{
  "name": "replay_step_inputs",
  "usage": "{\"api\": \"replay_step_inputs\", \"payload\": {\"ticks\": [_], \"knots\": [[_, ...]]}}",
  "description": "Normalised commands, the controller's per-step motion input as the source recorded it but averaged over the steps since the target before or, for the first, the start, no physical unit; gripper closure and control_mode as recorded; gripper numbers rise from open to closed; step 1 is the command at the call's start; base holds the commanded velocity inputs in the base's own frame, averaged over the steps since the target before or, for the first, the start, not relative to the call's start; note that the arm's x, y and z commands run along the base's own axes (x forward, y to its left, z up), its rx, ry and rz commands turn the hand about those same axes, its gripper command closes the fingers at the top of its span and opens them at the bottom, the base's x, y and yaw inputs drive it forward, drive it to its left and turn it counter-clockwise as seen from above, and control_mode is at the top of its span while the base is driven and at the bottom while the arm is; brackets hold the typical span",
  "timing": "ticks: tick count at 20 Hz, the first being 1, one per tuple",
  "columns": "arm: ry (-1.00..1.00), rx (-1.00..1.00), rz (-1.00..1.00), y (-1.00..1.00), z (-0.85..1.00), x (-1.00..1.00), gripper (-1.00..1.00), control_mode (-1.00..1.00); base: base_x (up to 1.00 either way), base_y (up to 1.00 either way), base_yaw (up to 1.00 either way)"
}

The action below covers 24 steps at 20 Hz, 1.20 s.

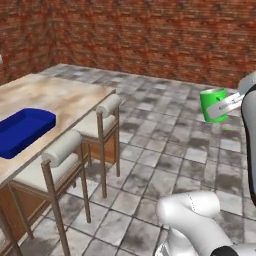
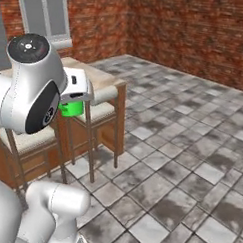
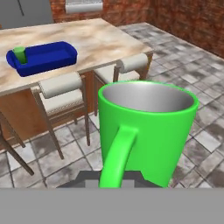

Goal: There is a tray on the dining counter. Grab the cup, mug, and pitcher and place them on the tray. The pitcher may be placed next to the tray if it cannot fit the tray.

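My gripper (image 1: 220, 107) is shut on the bright-green mug (image 1: 212, 104), held in the air over the tiled floor to the right of the dining counter (image 1: 60, 95). The hand view looks into the mug (image 3: 148, 127) from close up, its loop handle turned toward the camera. In the right base view the mug (image 2: 71, 109) hangs below the hand. The deep-blue tray (image 1: 22, 131) lies on the counter (image 3: 96, 39). The green handleless cup (image 3: 19, 54) stands in the left end of the tray (image 3: 48, 57). The pitcher is out of view.
Two cushioned wooden stools (image 1: 62, 150) (image 1: 107, 107) stand along the counter's near side, between the arm and the tray. Grey floor tiles (image 1: 165, 150) spread out to the right. Brick walls (image 1: 150, 35) close the room, with a window (image 2: 45, 15) at the far left.
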Motion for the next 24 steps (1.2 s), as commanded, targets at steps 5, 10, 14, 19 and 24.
{"api": "replay_step_inputs", "payload": {"ticks": [5,10,14,19,24], "knots": [[0.0,0.0,0.0,0.0,0.0,0.0,1.0,1.0,0.97,-0.79,0.45],[0.0,0.0,0.0,0.0,0.0,0.0,1.0,1.0,0.67,-0.78,0.53],[0.0,0.0,0.0,0.0,0.0,0.0,1.0,1.0,0.57,-0.65,0.54],[0.0,0.0,0.0,0.0,0.0,0.0,1.0,1.0,0.42,-0.45,0.55],[0.0,0.0,0.0,0.0,0.0,0.0,1.0,1.0,0.37,-0.3,0.53]]}}
